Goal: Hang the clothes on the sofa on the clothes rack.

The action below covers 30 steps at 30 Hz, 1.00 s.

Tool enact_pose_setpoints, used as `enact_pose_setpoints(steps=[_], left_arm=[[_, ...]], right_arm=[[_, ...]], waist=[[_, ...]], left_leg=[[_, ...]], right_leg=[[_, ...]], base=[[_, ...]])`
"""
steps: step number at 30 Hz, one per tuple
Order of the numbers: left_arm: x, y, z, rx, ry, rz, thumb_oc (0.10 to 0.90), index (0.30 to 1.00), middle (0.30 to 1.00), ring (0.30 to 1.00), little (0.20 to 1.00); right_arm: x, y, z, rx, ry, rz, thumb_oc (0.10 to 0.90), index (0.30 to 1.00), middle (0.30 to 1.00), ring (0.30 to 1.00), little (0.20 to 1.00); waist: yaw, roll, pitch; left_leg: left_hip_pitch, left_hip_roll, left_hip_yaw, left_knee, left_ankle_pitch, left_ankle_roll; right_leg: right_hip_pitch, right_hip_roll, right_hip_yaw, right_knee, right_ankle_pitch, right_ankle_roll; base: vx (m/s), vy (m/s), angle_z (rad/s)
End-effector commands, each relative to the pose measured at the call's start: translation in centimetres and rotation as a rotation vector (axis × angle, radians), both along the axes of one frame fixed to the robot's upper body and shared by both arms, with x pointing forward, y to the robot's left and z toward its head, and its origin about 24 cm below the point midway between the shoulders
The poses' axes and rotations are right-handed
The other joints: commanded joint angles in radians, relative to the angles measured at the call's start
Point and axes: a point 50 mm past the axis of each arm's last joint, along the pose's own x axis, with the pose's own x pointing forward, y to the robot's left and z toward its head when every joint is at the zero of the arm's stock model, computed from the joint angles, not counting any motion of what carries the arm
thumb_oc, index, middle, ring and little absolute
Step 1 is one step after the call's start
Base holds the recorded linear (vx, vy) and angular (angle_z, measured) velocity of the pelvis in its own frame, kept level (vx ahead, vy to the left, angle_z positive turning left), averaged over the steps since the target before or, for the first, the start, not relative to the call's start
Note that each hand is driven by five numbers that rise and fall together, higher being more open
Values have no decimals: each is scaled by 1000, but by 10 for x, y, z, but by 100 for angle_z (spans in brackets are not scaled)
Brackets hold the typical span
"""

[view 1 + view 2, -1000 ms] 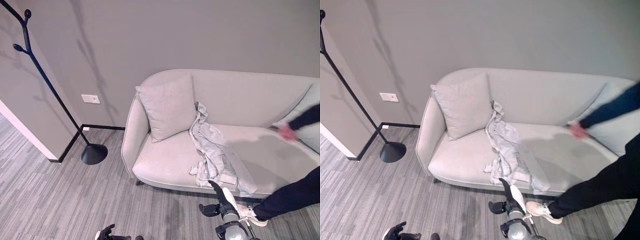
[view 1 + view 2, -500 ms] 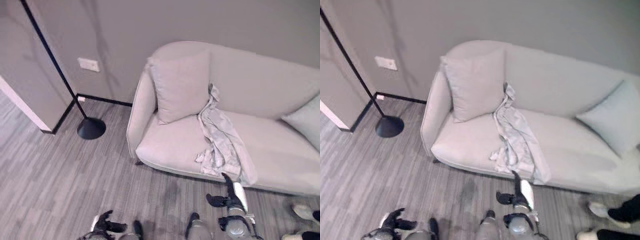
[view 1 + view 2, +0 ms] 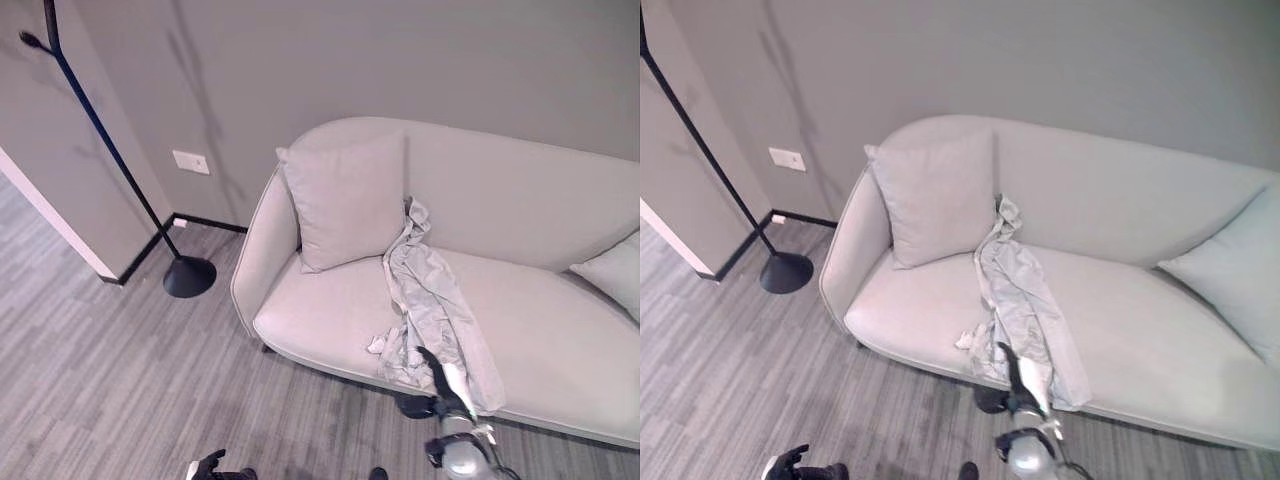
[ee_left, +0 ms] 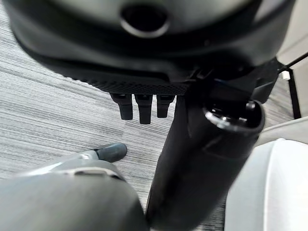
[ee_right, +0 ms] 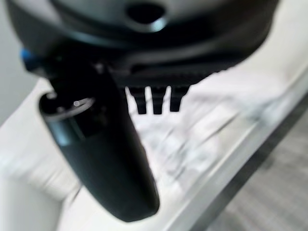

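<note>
A light grey garment (image 3: 430,300) lies draped over the pale sofa (image 3: 320,320), running from the backrest down across the seat to the front edge. My right hand (image 3: 445,385) is at that front edge, open, with straight fingers over the garment's lower end. The right wrist view shows the crumpled cloth (image 5: 192,130) just past the fingers, and I cannot tell whether they touch it. The black clothes rack (image 3: 190,277) stands on the floor left of the sofa, by the wall corner. My left hand (image 3: 207,467) hangs low at the near left, open and holding nothing.
A square pillow (image 3: 345,200) leans at the sofa's left end, right beside the garment. A second pillow (image 3: 612,275) sits at the sofa's right end. Grey striped floor (image 3: 110,370) separates the sofa from the rack. A wall socket (image 3: 190,162) is behind the rack.
The camera has shifted. The person at the right has left the view. My right hand has reached forward from below the sofa's edge to the garment's lower end.
</note>
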Motion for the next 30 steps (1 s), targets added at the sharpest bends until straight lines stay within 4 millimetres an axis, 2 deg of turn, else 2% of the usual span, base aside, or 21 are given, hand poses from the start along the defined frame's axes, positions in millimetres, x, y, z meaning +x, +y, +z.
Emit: enact_pose_setpoints(steps=[1,4,9,12,14,15,17,23,28,30], left_arm=[[14,-32,-2,-63,-37,-7,800,900,900,900,900],[13,-33,-2,-57,-33,-27,800,900,900,900,900],[19,-44,0,-53,-60,-136,800,900,900,900,900],[22,-49,1,-61,-76,-157,800,900,900,900,900],[21,-55,1,-69,-86,-188,800,900,900,900,900],[29,-58,3,-65,-118,-241,800,900,900,900,900],[40,-60,8,-56,-162,-302,800,900,900,900,900],[55,-62,14,-51,-222,-350,800,900,900,900,900],[76,-65,24,-44,-308,-428,800,900,900,900,900],[88,-73,31,-18,-360,-560,800,900,900,900,900]], right_arm=[[17,-5,34,-71,-250,-56,800,900,900,900,900],[9,-7,31,-96,-233,-75,800,900,900,900,900],[9,6,15,-47,-175,-84,800,900,900,900,900],[19,4,11,-61,-182,-130,800,900,900,900,900],[35,-1,7,-61,-191,-238,800,900,900,900,900],[63,-12,13,-65,-230,-372,800,900,900,900,900],[84,-22,26,-53,-279,-444,800,900,900,900,900],[102,-56,51,-102,-348,-581,800,900,900,900,900],[120,-86,79,-58,-403,-676,800,900,900,900,900],[127,-99,95,-13,-452,-718,800,900,900,900,900]], waist=[[-22,-1,1],[-30,2,1],[-26,4,3],[-20,11,5],[-7,23,9],[16,38,23],[30,52,43],[43,77,83],[61,122,145],[61,152,173]], left_leg=[[-21,96,-40,-25,56,-13],[-6,85,-29,-25,44,-12],[-15,65,-27,-25,29,-14],[-29,59,-32,-25,28,-15],[-51,54,-38,-25,29,-15],[-91,47,-55,-25,37,-16],[-134,43,-67,-25,48,-18],[-193,24,-77,-25,58,-12],[-217,-23,-82,-25,60,-1],[-236,-47,-87,-25,60,1]], right_leg=[[-2,-128,19,75,-65,91],[-1,-142,25,73,-58,94],[2,-167,17,37,-28,105],[-4,-175,15,21,-15,109],[-18,-180,15,9,-4,112],[-48,-185,15,5,5,112],[-88,-194,14,8,12,111],[-149,-218,23,22,26,114],[-193,-264,42,38,49,127],[-209,-284,42,37,60,134]], base=[[76,44,-7],[47,44,-10],[28,51,-4],[-11,47,2],[-63,49,7],[-120,54,11],[-148,35,18],[-69,26,10],[-15,79,3],[44,83,6]])
